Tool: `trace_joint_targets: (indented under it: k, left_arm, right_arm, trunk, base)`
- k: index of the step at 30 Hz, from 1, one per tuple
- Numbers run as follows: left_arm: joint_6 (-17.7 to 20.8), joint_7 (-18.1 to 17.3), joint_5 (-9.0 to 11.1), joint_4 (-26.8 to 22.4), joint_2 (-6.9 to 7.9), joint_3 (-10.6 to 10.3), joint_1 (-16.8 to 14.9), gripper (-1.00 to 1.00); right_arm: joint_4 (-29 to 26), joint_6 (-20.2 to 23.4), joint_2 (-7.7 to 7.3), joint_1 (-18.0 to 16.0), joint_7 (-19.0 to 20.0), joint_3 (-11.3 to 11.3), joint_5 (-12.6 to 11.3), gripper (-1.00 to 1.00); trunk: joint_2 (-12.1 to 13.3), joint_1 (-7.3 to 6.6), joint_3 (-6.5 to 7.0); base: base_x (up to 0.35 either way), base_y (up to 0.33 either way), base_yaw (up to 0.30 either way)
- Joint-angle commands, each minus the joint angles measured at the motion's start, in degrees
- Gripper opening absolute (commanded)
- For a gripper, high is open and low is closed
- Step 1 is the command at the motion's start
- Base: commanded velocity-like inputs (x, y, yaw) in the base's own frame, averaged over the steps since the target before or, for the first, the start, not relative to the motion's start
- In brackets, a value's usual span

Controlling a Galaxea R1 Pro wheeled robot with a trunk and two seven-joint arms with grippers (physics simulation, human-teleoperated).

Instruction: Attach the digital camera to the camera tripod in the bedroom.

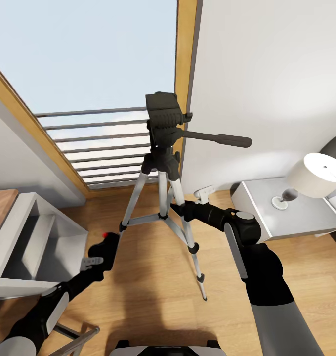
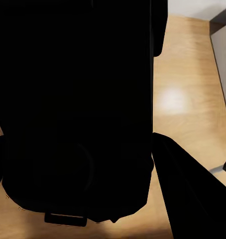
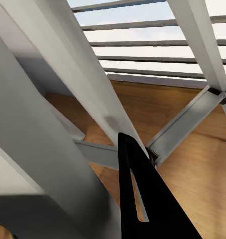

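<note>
The camera tripod [image 1: 163, 163] stands upright on the wood floor in front of the window, its black head [image 1: 164, 112] bare on top and its pan handle pointing right. Low at the left, my left gripper [image 1: 101, 259] is shut on the digital camera [image 1: 107, 247], a black box with its red button up, beside the tripod's left leg. In the left wrist view the camera [image 2: 73, 109] is a black mass against one finger [image 2: 192, 199]. My right gripper [image 1: 180, 207] grips the tripod's right leg. The right wrist view shows silver legs [image 3: 93, 89] against one black finger [image 3: 143, 199].
A grey nightstand [image 1: 306, 217] with a white lamp [image 1: 316, 175] stands right of the tripod. An open grey shelf unit [image 1: 39, 237] sits at the left. The window railing [image 1: 104, 148] and wood frame [image 1: 185, 59] are close behind the tripod. A low metal frame [image 1: 74, 338] lies near my base.
</note>
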Motion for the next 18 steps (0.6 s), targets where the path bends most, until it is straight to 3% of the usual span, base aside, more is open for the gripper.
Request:
trace_joint_targets:
  k: [1,4,8,13,14,15,18]
  left_arm:
    - [0.1,-0.6,0.3,-0.2,0.03,0.0,0.0,-1.00]
    - [-1.5,-2.6,0.3,-0.1,0.03,-0.4,0.0,-1.00]
    - [-4.5,-8.5,0.5,1.3,-0.01,-1.4,0.0,-1.00]
    - [-4.9,-13.2,1.5,4.5,0.01,-1.4,0.0,-1.00]
    - [-4.3,-13.7,2.4,5.8,0.02,-0.8,0.0,-1.00]
    - [-3.2,-14.4,7.5,10.1,0.05,3.1,0.0,-1.00]
    - [-3.9,-14.9,10.3,11.2,0.22,5.5,0.0,-1.00]
  right_arm:
    - [0.1,0.2,0.00,0.0,0.0,-0.2,3.8,-1.00]
    - [0.1,0.2,-0.01,0.0,0.0,-0.2,3.8,-1.00]
    - [0.1,0.2,-0.05,0.0,0.0,-0.2,3.8,-1.00]
    - [0.0,0.2,-0.26,0.0,0.0,-0.2,3.8,-1.00]
    - [0.0,0.2,-0.32,0.0,0.0,-0.2,3.8,-1.00]
    - [0.0,0.2,-0.34,0.0,0.0,-0.2,3.8,-1.00]
    - [0.0,0.2,-0.36,0.0,0.0,-0.2,3.8,-1.00]
  trunk:
    - [-0.1,0.04,-0.08]
    - [-0.1,0.04,-0.08]
    - [-0.1,0.04,-0.08]
    - [-0.1,0.04,-0.08]
    - [-0.1,0.04,-0.08]
    - [-0.1,0.04,-0.08]
    - [-0.1,0.04,-0.08]
  base:
    - [0.000,0.000,0.000]
    - [0.000,0.000,0.000]
    - [0.000,0.000,0.000]
    - [0.000,0.000,0.000]
    - [0.000,0.000,0.000]
    - [0.000,0.000,0.000]
    - [0.000,0.000,0.000]
